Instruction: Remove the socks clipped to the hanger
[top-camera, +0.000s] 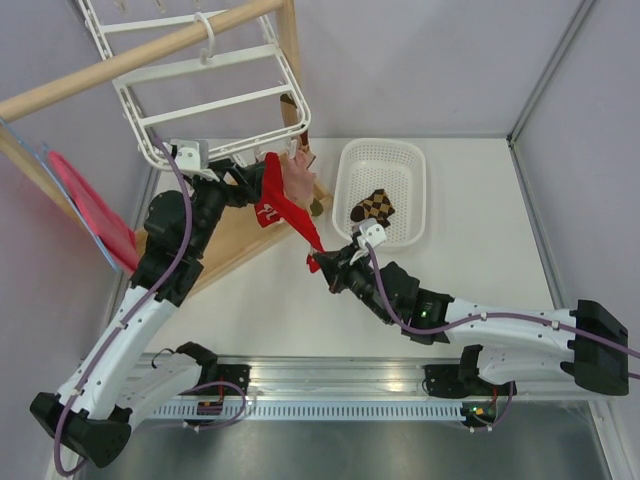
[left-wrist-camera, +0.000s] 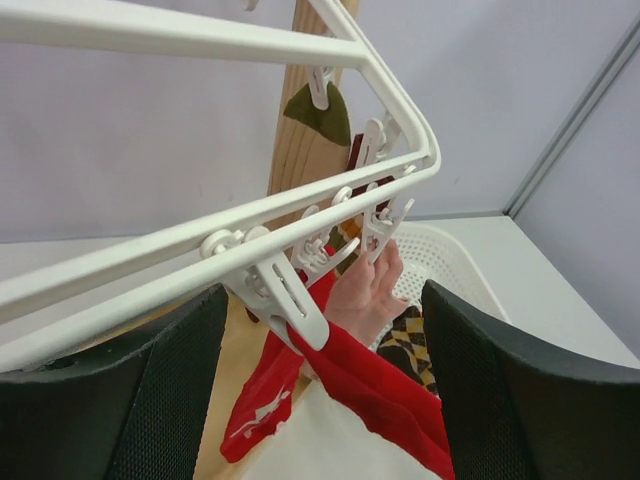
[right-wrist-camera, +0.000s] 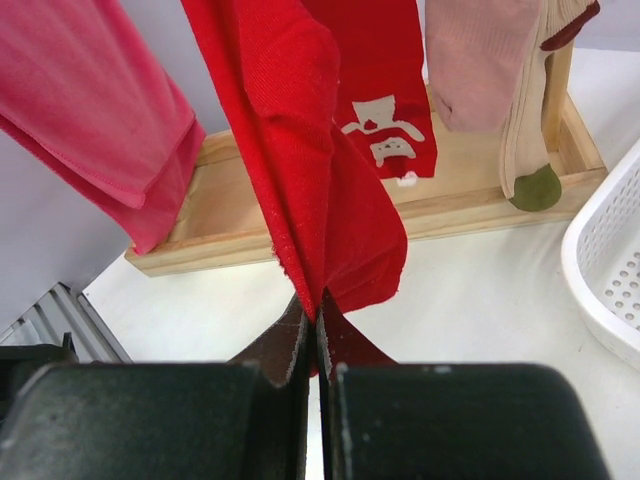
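The white hanger (top-camera: 200, 108) hangs from a wooden rod at the back left. A red sock (top-camera: 297, 222) stretches taut from a hanger clip (left-wrist-camera: 292, 308) down to my right gripper (top-camera: 322, 262), which is shut on its lower end (right-wrist-camera: 318, 300). My left gripper (left-wrist-camera: 320, 335) is open, its jaws standing either side of that clip. A second red sock with white marks (left-wrist-camera: 258, 412), a pale pink sock (left-wrist-camera: 366, 296) and a cream sock with an olive toe (right-wrist-camera: 530, 150) hang clipped beside it. A brown-and-cream checkered sock (top-camera: 375, 207) lies in the basket.
A white mesh basket (top-camera: 346, 178) stands right of the hanger. The wooden rack's base (top-camera: 235, 245) lies under the hanger, with its post (left-wrist-camera: 300, 150) behind the clips. A pink-red cloth (top-camera: 90, 205) hangs at the far left. Grey walls enclose the table.
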